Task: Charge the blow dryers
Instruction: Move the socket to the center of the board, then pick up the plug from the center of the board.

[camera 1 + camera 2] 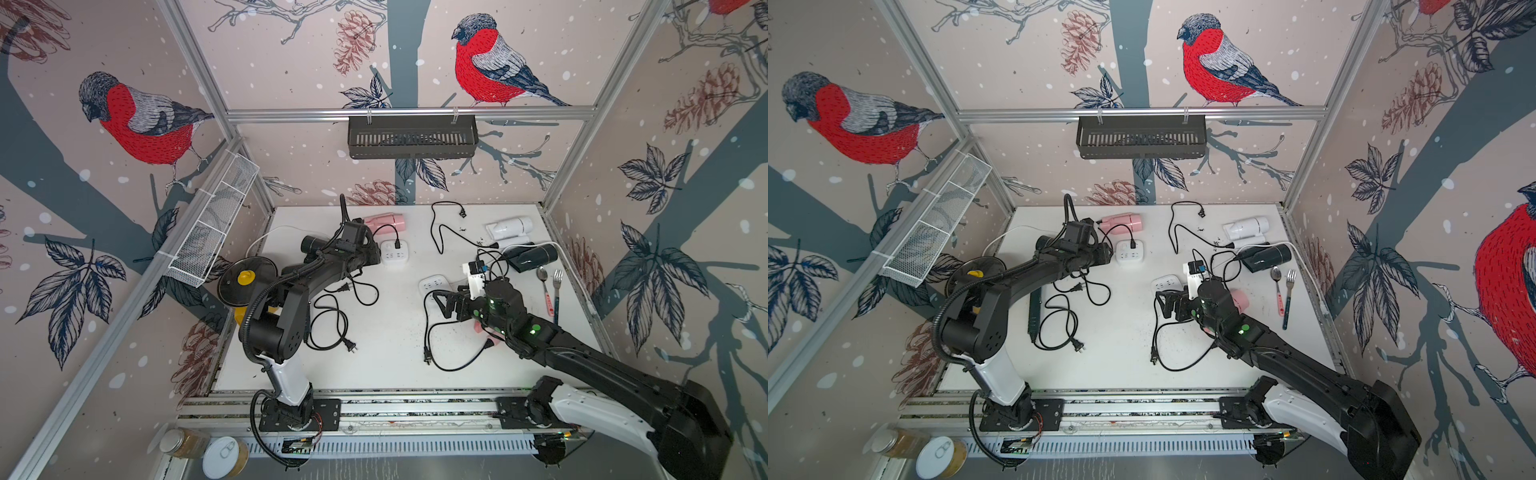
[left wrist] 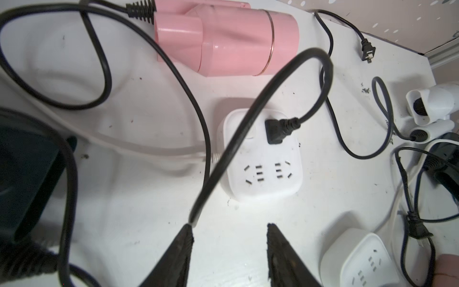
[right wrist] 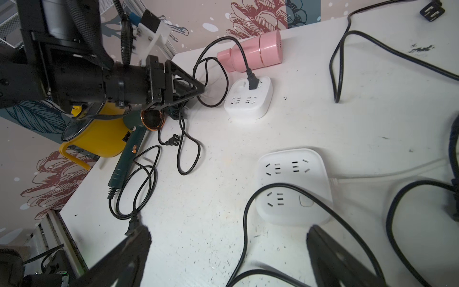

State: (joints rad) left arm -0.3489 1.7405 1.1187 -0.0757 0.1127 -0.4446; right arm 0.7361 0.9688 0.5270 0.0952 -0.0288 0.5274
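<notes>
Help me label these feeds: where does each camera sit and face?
Top views: overhead at front, looking down on the white table; left arm, right arm show.
Left wrist: on left arm, facing past open left gripper at plugged power strip and pink dryer.
Right wrist: on right arm, facing past open right gripper toward the left arm.
Shared: both wrist views show that strip and dryer.
</notes>
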